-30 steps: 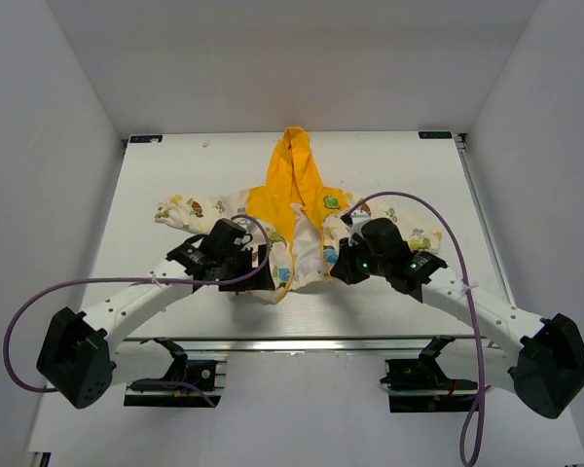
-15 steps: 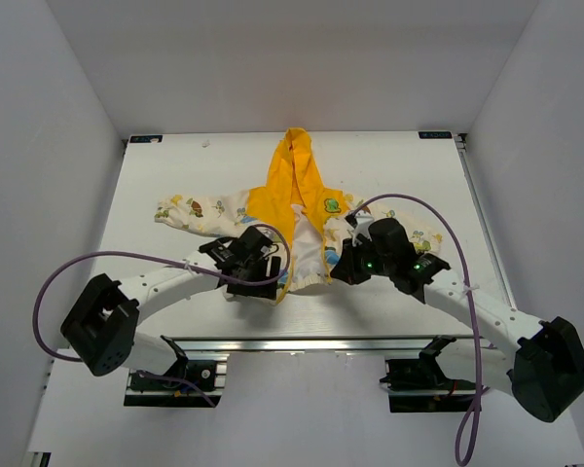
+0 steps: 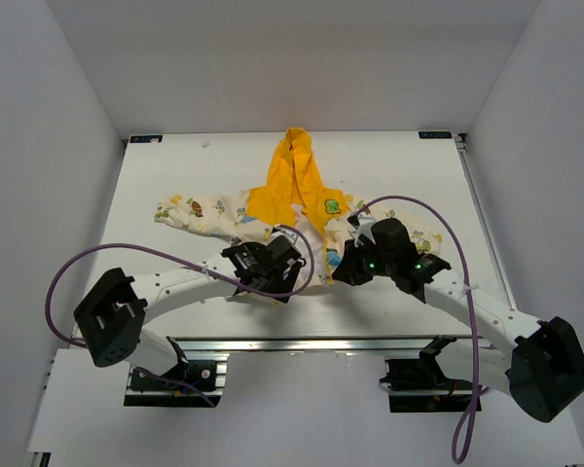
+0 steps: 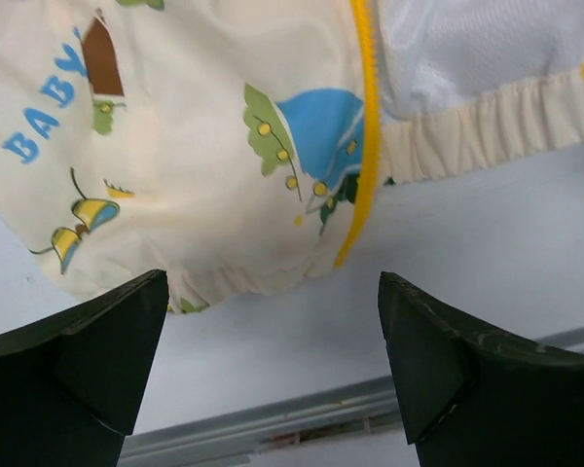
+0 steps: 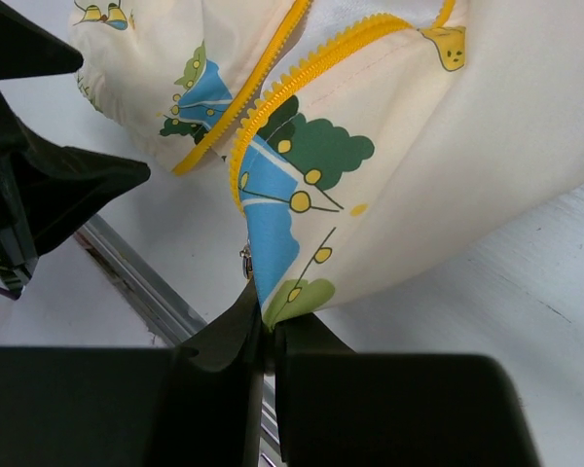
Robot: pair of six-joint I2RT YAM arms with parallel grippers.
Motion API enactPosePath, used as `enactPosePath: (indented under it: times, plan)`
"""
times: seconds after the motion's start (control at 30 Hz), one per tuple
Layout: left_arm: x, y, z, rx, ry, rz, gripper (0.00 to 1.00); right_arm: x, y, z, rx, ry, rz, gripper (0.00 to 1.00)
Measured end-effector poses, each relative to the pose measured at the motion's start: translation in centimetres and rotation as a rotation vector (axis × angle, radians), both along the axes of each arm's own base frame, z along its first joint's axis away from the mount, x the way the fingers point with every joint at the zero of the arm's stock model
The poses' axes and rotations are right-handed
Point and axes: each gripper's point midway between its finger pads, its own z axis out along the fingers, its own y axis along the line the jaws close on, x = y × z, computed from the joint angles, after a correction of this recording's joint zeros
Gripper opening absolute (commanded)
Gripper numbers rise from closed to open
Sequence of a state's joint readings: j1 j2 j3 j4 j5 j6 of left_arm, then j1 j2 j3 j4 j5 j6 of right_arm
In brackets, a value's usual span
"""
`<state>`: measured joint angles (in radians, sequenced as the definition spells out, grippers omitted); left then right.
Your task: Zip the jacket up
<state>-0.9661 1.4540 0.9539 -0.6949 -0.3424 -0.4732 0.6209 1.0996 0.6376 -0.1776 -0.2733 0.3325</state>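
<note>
- Built of curved white arm links [image 3: 165,289], one pair per side.
- Anchored in chunky black base blocks [image 3: 107,316] with rounded corners.
- Trailed by a loose purple cable [image 3: 127,250] on each arm, pinned with small white cable ties [image 3: 206,273].
- Capped with black wrist housings; small green lights [image 3: 370,264] glowing on the right one.
- Tipped with a left end effector [image 4: 273,331] of two dark, matte, wedge-shaped fingers [image 4: 97,360].
- Matched by a right end effector [image 5: 263,341] in the same dark plastic.

White table [image 3: 175,170] carries a single item: the jacket [image 3: 282,199], lying at mid-table with its front open, hood toward the far edge, sleeves spread sideways, hem toward the near edge.
</note>
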Motion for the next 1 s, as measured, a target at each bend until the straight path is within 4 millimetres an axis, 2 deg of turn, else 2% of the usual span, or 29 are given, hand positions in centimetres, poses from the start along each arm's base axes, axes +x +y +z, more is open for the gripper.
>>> enactPosePath:
  times: [0.23,0.43,0.57,0.6,0.73,1.0]
  plan:
    - [0.8,0.7,-1.2,0.059,-0.030,0.002,0.95,-0.1,-0.1,-0.2,0.000,0.015,0.007,0.00]
    - [0.8,0.8,-2.2,0.081,-0.019,-0.017,0.92,-0.2,-0.2,-0.3,-0.004,0.021,0.004,0.00]
    - [0.9,0.5,-2.7,0.079,-0.019,-0.021,0.84,-0.3,-0.4,-0.5,-0.010,0.030,0.003,0.00]
    - [0.8,0.5,-3.1,0.088,-0.008,-0.022,0.80,-0.4,-0.4,-0.6,-0.014,0.033,0.002,0.00]
    - [0.3,0.5,-4.7,0.116,0.037,-0.027,0.75,-0.4,-0.6,-0.7,-0.021,0.038,-0.003,0.00]
    - [-0.4,0.0,-4.9,0.090,0.054,-0.006,0.55,-0.3,-1.0,-1.0,-0.037,0.046,-0.020,0.00]
